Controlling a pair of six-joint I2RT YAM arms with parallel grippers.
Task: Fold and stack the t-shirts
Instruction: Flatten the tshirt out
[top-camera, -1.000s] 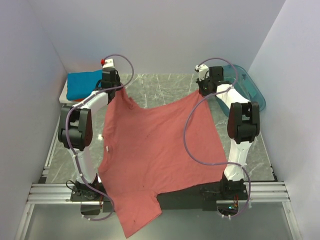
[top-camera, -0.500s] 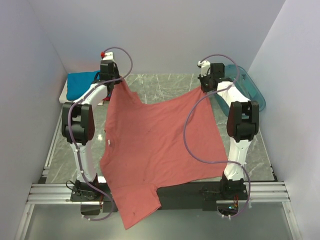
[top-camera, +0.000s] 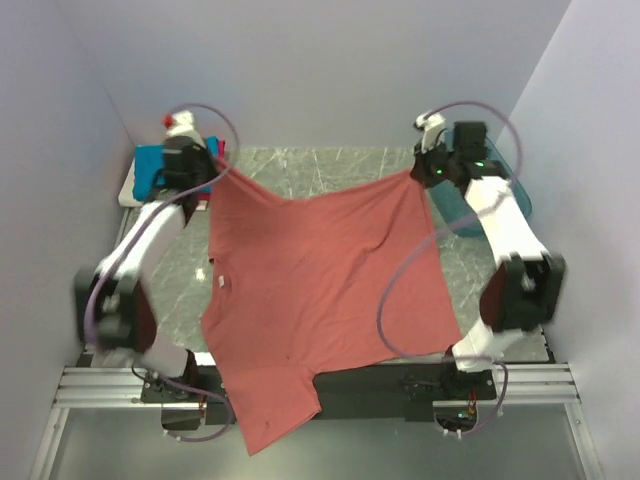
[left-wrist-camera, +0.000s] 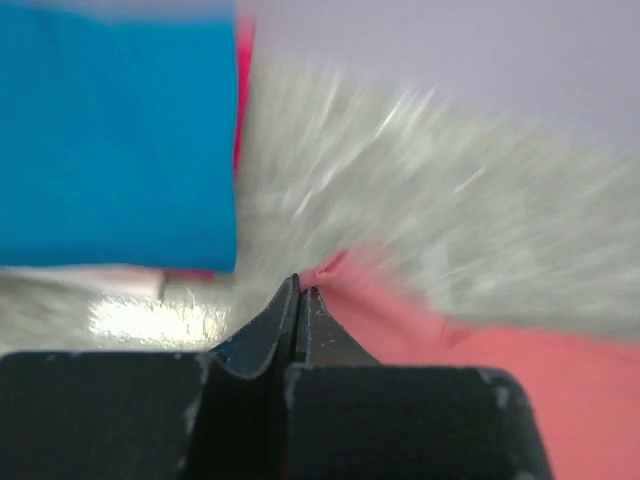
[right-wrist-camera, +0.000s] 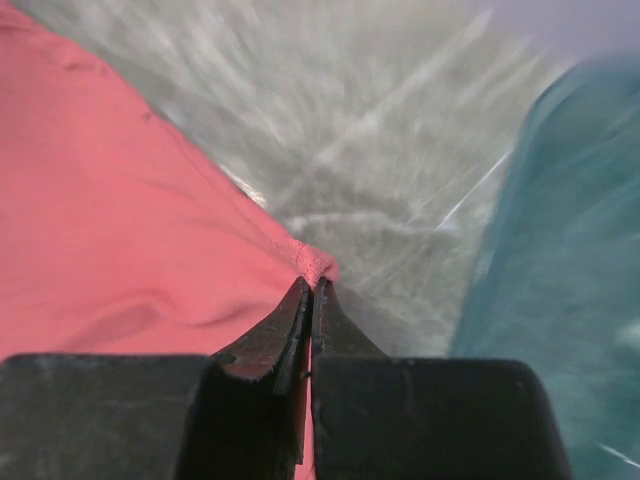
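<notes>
The large salmon-pink t-shirt (top-camera: 310, 270) hangs stretched between both arms, its near end draped over the table's front edge. My left gripper (top-camera: 205, 165) is shut on its far left corner (left-wrist-camera: 325, 270). My right gripper (top-camera: 425, 172) is shut on its far right corner (right-wrist-camera: 318, 262). A folded bright blue t-shirt (top-camera: 152, 172) lies at the back left, beside the left gripper; it also shows in the left wrist view (left-wrist-camera: 110, 140) with a red edge (left-wrist-camera: 240, 120) beneath it. Both wrist views are motion-blurred.
A translucent teal plastic bin (top-camera: 515, 185) stands at the back right, close to the right gripper, and shows in the right wrist view (right-wrist-camera: 560, 260). Grey marble tabletop (top-camera: 330, 170) shows behind the shirt. White walls enclose three sides.
Both grippers have moved apart and outward with the shirt corners. The shirt's far edge is pulled wider and tauter. Both arms have swung outward.
</notes>
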